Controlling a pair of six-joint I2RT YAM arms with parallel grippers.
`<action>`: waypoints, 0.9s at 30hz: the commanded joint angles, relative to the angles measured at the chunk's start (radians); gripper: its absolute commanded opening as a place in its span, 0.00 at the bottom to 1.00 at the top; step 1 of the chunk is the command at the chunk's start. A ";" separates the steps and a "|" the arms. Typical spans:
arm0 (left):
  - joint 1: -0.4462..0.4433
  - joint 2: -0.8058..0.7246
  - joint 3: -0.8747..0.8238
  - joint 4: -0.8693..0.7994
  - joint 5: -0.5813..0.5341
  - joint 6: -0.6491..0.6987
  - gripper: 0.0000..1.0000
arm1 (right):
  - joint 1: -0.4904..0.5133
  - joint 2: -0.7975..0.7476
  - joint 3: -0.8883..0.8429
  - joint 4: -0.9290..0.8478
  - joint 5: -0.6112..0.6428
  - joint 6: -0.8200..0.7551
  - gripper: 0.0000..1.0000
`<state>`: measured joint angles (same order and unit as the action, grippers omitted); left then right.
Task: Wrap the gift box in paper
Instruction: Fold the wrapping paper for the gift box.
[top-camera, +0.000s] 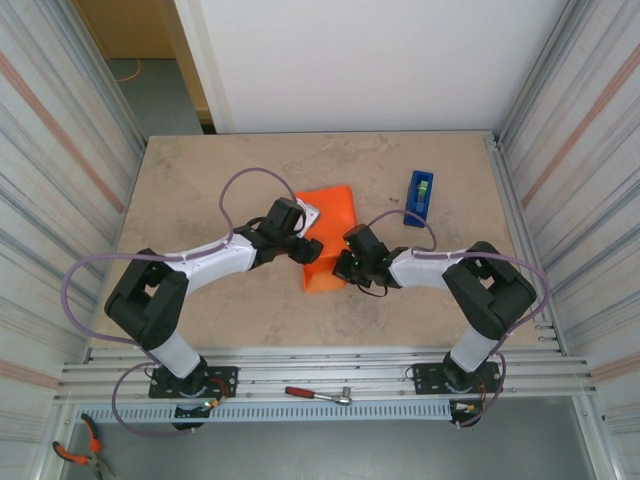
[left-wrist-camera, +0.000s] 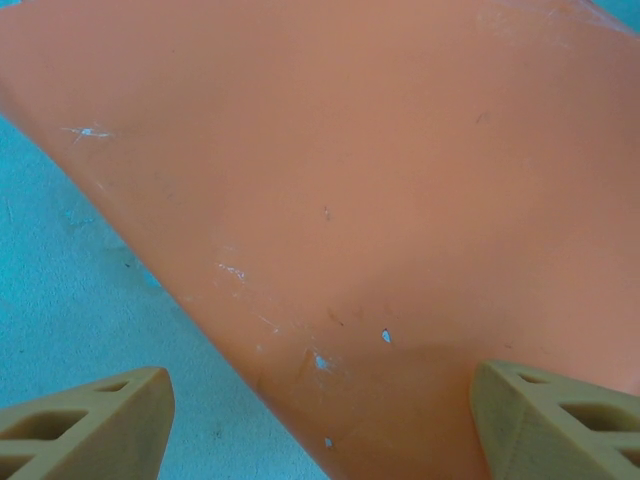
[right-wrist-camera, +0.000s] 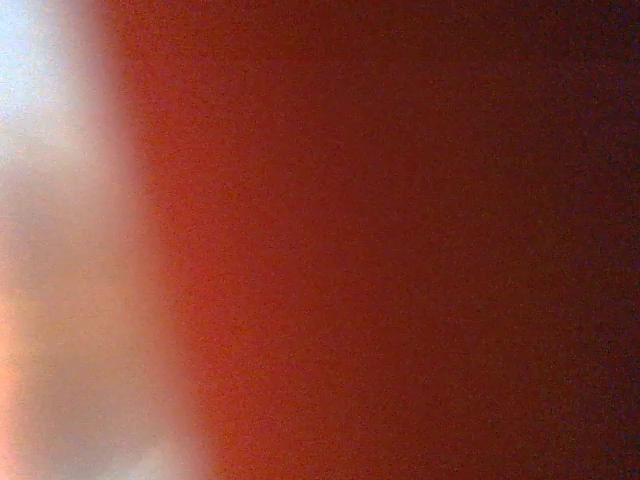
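Note:
The orange paper (top-camera: 333, 222) lies folded over at the middle of the table, one flap raised. The gift box is hidden, presumably under the paper. My left gripper (top-camera: 303, 247) hangs over the paper's left side, and in the left wrist view it (left-wrist-camera: 320, 425) is open. Its tan fingertips (left-wrist-camera: 90, 420) stand wide apart above the orange sheet (left-wrist-camera: 380, 180), gripping nothing. My right gripper (top-camera: 346, 263) is at the paper's near right edge. Blurred orange-red paper (right-wrist-camera: 380, 240) lies right against its camera and hides the fingers. It is shut. Whether it pinches the sheet I cannot tell.
A blue tape dispenser (top-camera: 420, 197) stands at the back right of the table (top-camera: 200, 190). A red-handled tool (top-camera: 318, 394) lies on the front rail, and orange pliers (top-camera: 76, 455) lie below at the left. Ribbed walls close in both sides.

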<state>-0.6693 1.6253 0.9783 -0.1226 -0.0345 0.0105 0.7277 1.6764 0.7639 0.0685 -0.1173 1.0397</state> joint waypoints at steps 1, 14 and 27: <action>-0.021 0.012 0.013 -0.024 0.023 0.009 0.79 | 0.016 -0.004 -0.023 0.005 0.021 0.031 0.00; -0.018 -0.068 0.079 -0.040 0.031 -0.020 0.81 | 0.010 -0.235 -0.139 0.009 0.029 -0.009 0.00; -0.015 -0.272 -0.098 0.041 -0.130 -0.227 0.99 | -0.099 -0.313 -0.227 -0.036 0.003 -0.037 0.00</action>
<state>-0.6876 1.4063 0.9257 -0.1066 -0.0906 -0.1349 0.6365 1.3884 0.5442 0.0490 -0.1043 1.0348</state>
